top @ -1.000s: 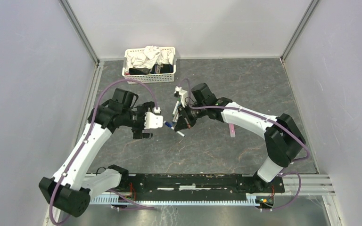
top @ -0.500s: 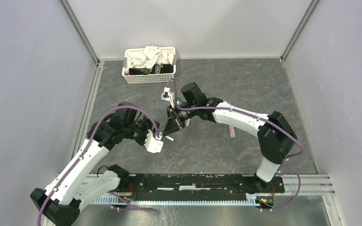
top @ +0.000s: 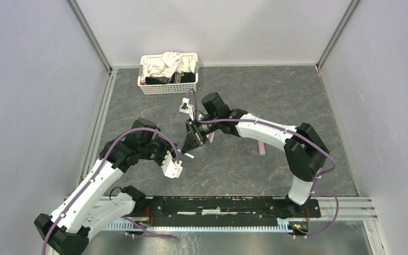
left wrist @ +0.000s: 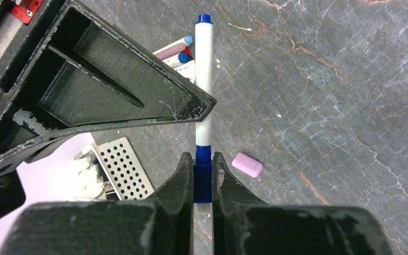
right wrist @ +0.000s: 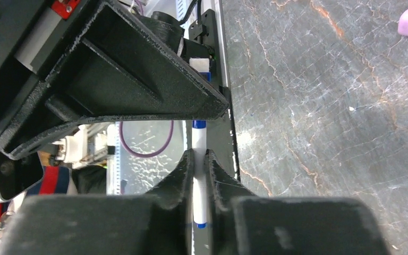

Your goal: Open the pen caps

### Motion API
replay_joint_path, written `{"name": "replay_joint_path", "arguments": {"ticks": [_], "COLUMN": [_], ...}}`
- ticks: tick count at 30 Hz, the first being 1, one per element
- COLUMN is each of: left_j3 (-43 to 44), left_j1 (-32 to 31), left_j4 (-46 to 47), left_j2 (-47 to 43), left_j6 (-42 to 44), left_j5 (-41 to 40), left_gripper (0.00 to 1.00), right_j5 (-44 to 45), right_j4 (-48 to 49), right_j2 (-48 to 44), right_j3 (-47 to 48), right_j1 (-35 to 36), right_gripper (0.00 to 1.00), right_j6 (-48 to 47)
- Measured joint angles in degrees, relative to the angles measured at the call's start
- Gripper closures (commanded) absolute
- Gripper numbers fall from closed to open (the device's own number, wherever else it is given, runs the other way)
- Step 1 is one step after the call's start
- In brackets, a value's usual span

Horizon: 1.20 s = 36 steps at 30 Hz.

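Nearer than the white basket [top: 168, 87], the left gripper [left wrist: 202, 159] is pinching the blue pen cap [left wrist: 202, 183] tight and the right gripper [right wrist: 200, 155] is clamping its white barrel [right wrist: 200, 196], apparently airborne; marbled tabletop [top: 297, 95] is stretching wide to the basket's right.

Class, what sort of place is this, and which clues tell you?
Probably a robot lab test cell: plain walls enclose the table, left arm and right arm bolted at its near edge.

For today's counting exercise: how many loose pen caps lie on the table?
0 in sight: there's a short lilac block on the grey table, beside the held white plastic pen; caps may be hidden.
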Motion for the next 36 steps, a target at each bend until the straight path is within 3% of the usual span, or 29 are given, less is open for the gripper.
{"name": "replay_joint_path", "arguments": {"ticks": [3, 7, 8, 12, 16, 26, 31, 36], "left_j3": [-0.3, -0.3, -0.3, -0.3, -0.3, -2.4, -3.2, -3.4], "left_j1": [0.0, 0.0, 0.0, 0.0, -0.1, -1.7, 2.6, 6.0], "left_j4": [0.5, 1.2, 1.3, 1.7, 1.7, 7.1, 9.0, 10.6], "left_j2": [-0.1, -0.1, -0.1, -0.1, 0.2, 4.2, 6.3, 8.7], "left_j6": [0.1, -0.1, -0.2, -1.0, -1.5, -1.6, -1.4, -1.1], "left_j5": [-0.2, -0.2, -0.2, -0.4, -1.2, -3.3, -13.0, -16.1], "left_gripper": [0.98, 0.98, 0.98, 0.98, 0.98, 0.98, 0.98, 0.98], "right_j5": [-0.5, -0.7, -0.7, -0.8, -0.9, 5.0, 4.9, 6.3], "right_j4": [0.7, 1.6, 1.8, 2.0, 1.5, 2.4, -3.5, -7.6], "right_j2": [0.5, 0.8, 0.9, 1.4, 1.5, -2.9, -7.7, -10.1], "right_j3": [0.0, 0.0, 0.0, 0.0, 0.0, -6.8, -17.7, -22.6], "right_j1": [0.0, 0.1, 0.2, 0.2, 0.3, -0.7, -3.8, -7.7], "right_gripper": [0.62, 0.59, 0.62, 0.86, 1.00, 1.00, 1.00, 1.00], "right_j6": [1.0, 1.6, 1.6, 1.1, -0.2, -7.8, -9.4, -9.9]}}
